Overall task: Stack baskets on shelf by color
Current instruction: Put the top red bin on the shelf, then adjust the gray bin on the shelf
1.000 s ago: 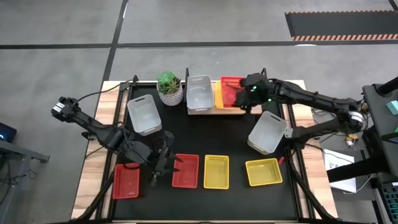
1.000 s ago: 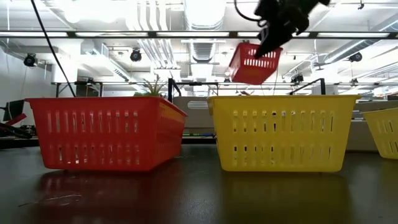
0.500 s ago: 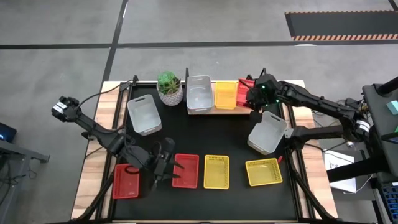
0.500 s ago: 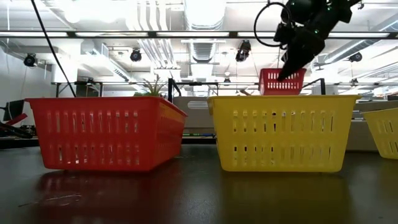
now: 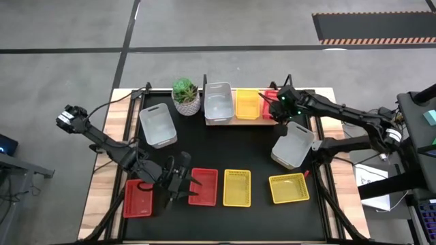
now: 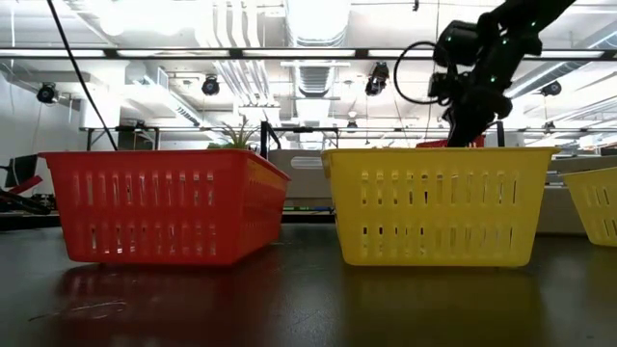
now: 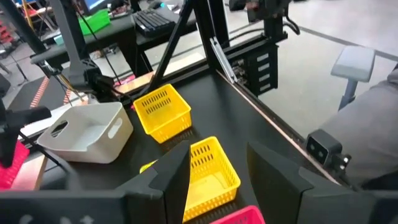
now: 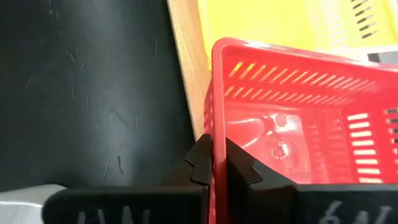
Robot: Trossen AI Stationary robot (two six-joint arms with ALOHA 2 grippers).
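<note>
My right gripper (image 5: pixel 280 107) is shut on a red basket (image 5: pixel 270 101) at the right end of the wooden shelf (image 5: pixel 240 121), beside a yellow basket (image 5: pixel 246 104) and a white basket (image 5: pixel 218 102) that stand on the board. My left gripper (image 5: pixel 178 181) is open, low over the mat between two red baskets (image 5: pixel 138 199) (image 5: pixel 204 186). Two yellow baskets (image 5: pixel 237 188) (image 5: pixel 288 188) and two white ones (image 5: pixel 157 124) (image 5: pixel 293 144) rest on the mat. In the low view the held red basket (image 6: pixel 434 145) barely shows behind a yellow one (image 6: pixel 439 204). My right gripper pinches the red basket's near side wall (image 8: pixel 214 124), close to its right-hand end. One finger (image 8: pixel 200 163) is outside the wall and the other (image 8: pixel 239 165) inside. The fingers come from the table's right, slanting down, along the wall. The basket sits level, at the wooden board's (image 8: pixel 189 74) right end.
A white pot with a green plant (image 5: pixel 185 95) stands left of the shelf. Black metal uprights (image 5: pixel 289 80) rise at the shelf's ends. The black mat (image 5: pixel 225 153) lies open between the shelf and the near row of baskets.
My right gripper has carried the red basket toward the table's right edge and down, from above the shelf's middle to its right end. The basket was tilted and lifted; now it is level and low on the board. The gripper has stayed shut on it.
</note>
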